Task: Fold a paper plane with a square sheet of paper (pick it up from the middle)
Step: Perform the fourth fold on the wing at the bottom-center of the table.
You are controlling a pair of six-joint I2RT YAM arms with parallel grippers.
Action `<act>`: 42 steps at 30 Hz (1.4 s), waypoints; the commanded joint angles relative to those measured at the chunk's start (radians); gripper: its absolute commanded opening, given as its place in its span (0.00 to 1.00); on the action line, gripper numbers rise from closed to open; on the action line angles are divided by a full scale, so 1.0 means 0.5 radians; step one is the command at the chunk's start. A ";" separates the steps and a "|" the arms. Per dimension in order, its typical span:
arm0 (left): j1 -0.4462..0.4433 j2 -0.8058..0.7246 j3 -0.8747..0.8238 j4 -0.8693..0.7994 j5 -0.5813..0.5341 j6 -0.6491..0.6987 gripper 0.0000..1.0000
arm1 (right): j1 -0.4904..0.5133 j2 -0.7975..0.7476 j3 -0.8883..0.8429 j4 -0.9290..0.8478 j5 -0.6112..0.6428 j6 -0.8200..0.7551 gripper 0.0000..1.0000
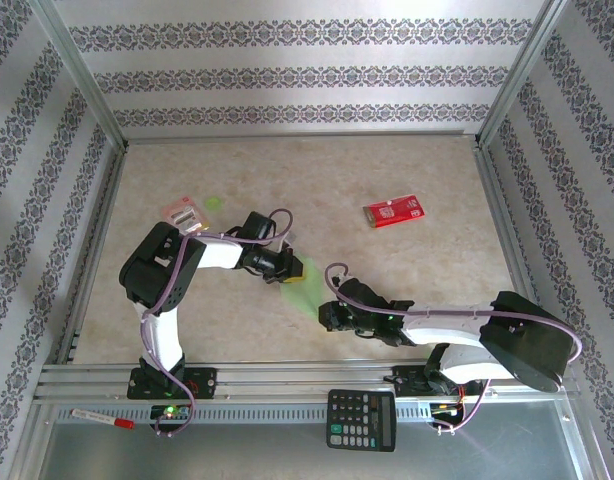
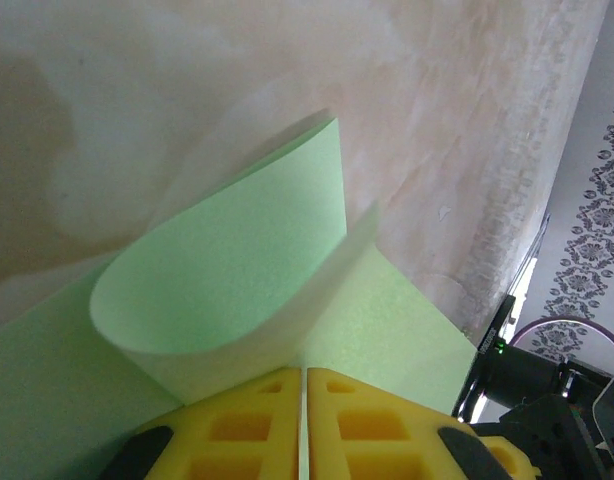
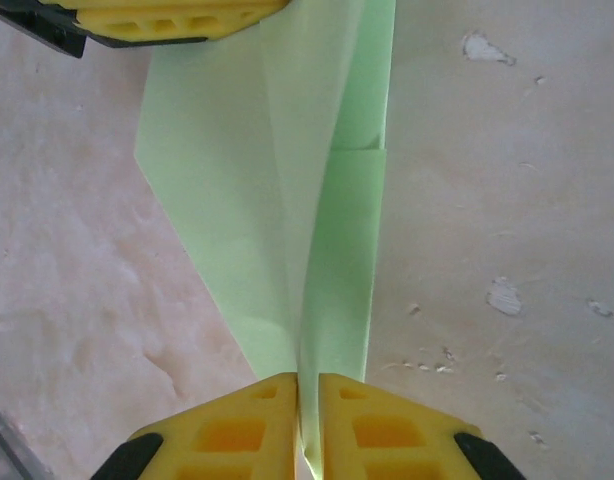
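Our white-and-black left arm [image 1: 159, 330] rises from its base, then bends rightward. Its yellow-fingered left tool [image 2: 305, 372] is pinched tight on the thin light-green paper sheet [image 3: 247, 200]. Our right arm [image 1: 447, 325] stretches leftward, lying low, and the right tool [image 3: 307, 378] is clamped on the same sheet, facing its partner.

Nothing legible anywhere — the red packet [image 1: 392, 212] print is too small.
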 commanded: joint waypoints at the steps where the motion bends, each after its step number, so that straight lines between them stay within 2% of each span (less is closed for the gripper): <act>1: 0.021 0.073 0.018 -0.109 -0.044 0.078 0.11 | 0.023 0.026 0.001 -0.051 0.073 -0.060 0.12; 14: 0.021 0.106 0.061 -0.161 -0.039 0.106 0.11 | 0.023 0.157 0.138 -0.039 0.040 -0.105 0.03; 20: 0.021 0.070 0.059 -0.161 -0.039 0.102 0.16 | 0.022 0.174 0.113 0.001 0.025 -0.065 0.01; 31: 0.018 -0.263 -0.119 -0.018 0.033 -0.048 0.28 | 0.032 0.150 0.063 0.048 0.076 0.058 0.00; 42: 0.016 -0.193 -0.074 0.327 0.161 -0.306 0.33 | 0.042 0.166 0.059 0.049 0.099 0.083 0.00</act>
